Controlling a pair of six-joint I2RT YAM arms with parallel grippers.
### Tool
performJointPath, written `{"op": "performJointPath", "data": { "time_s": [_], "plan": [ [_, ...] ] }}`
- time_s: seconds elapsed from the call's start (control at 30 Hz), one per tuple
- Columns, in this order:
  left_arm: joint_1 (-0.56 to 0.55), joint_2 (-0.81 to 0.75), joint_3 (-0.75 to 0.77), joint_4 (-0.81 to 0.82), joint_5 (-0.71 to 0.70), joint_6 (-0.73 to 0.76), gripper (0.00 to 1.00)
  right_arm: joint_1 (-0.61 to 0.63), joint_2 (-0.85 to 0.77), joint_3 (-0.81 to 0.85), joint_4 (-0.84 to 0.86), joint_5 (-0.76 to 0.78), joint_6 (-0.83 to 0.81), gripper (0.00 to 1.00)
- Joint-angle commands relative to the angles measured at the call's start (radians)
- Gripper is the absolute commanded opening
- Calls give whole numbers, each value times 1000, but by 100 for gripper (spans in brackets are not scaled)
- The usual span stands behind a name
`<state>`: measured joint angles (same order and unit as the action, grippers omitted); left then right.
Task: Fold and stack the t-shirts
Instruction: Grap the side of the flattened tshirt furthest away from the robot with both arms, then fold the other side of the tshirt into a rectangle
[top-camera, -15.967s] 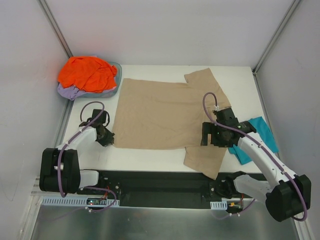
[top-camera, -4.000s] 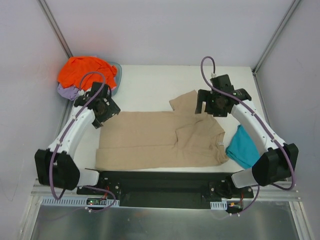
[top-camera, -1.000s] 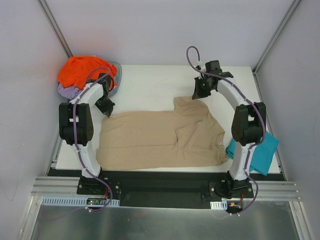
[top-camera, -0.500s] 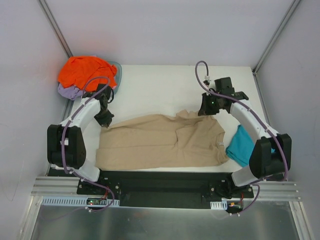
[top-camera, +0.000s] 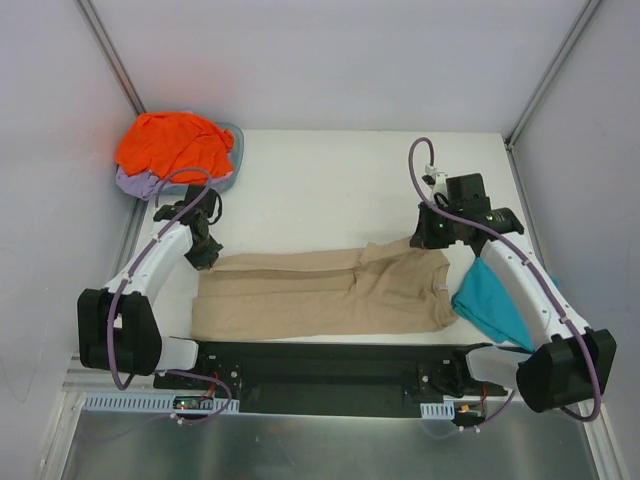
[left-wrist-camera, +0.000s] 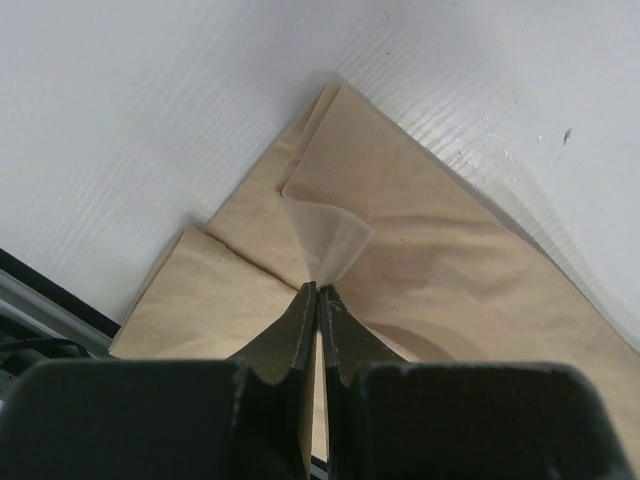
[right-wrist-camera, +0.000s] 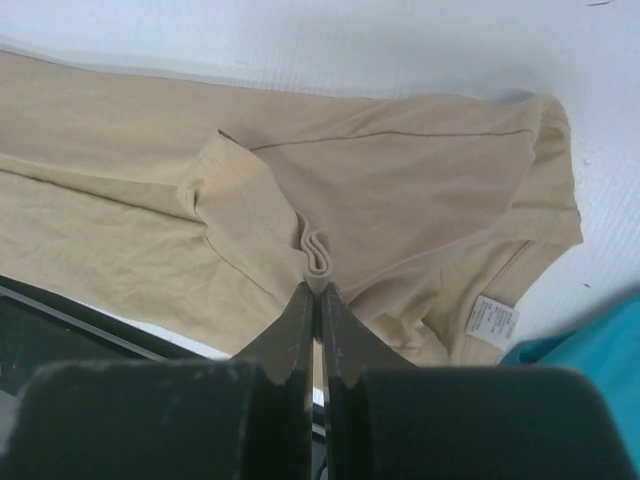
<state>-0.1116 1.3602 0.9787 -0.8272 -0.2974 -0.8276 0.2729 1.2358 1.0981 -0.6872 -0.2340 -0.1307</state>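
At far edge, L/R jaws each pinch tan t-shirt (top-camera: 300, 295), prob. lifted.

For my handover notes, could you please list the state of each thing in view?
Tan shirt: folded over.
Left gripper: jaws shut on tan shirt.
Right gripper: jaws shut on tan shirt.
Teal shirt: folded.
Orange shirt: crumpled in basin.
Lavender shirt: crumpled under orange shirt.

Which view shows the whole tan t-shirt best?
Top external: the tan t-shirt in full outline, folded lengthwise. Left wrist shows only one corner, pinched in the left fingers; right wrist shows the collar end, label and a fold in the right fingers.
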Motion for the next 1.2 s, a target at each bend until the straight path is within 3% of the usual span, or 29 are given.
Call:
{"op": "performJointPath", "data": {
  "time_s": [0.0,0.6,0.73,0.8,0.83,0.9,0.93,0.97,1.0,1.17],
  "plan": [
    [-2,-79,-18,-21,-26,-19,0,6,-76,-14,-49,16,3,2],
    [-11,-141,-170,-21,9,-36,2,12,-153,-167,-78,6,39,8],
    [-17,-150,-212,-26,17,-56,15,17,-139,-245,-93,30,121,19],
    [-17,-188,-225,-36,-2,-65,32,20,-133,-267,-126,38,175,20],
    [-17,-202,-229,-49,-6,-71,54,23,-133,-277,-139,38,187,20],
    [-17,-243,-221,-72,-13,-76,70,28,-139,-310,-172,41,216,44],
    [-17,-256,-210,-84,-11,-76,85,28,-145,-316,-182,44,221,60],
    [-17,-268,-204,-87,-6,-76,91,28,-148,-311,-192,45,218,84],
    [-17,-288,-196,-87,13,-73,98,29,-151,-301,-201,59,215,99],
    [-17,-300,-115,-84,67,-51,99,29,-151,-187,-207,75,180,97]
  ]
}}
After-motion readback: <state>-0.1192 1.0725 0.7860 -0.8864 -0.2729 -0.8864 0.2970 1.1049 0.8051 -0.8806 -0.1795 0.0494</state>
